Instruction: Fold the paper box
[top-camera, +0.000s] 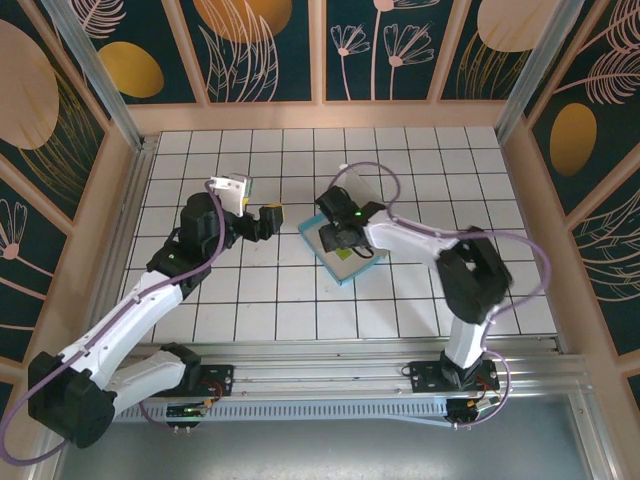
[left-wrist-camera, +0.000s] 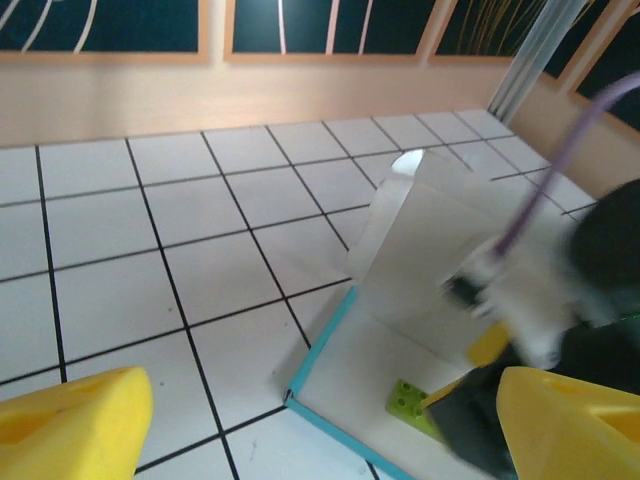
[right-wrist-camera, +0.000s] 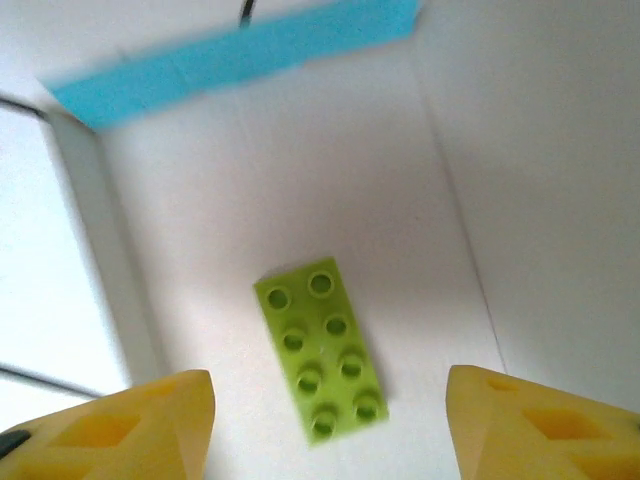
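The box (left-wrist-camera: 345, 385) lies on the worktop (top-camera: 250, 300) directly under the released right jaws and just ahead of the released left jaws. It sits skewed to the tiles, one corner toward the left jaws, one flap (left-wrist-camera: 420, 250) upright. Long axis: cannot tell.

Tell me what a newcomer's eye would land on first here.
The lime-green studded brick lying on the white floor of the paper box, near the middle of the table. Next, the right end effector hanging open right above it, and the box's tall white flap standing upright, with the left end effector open just beside the box.
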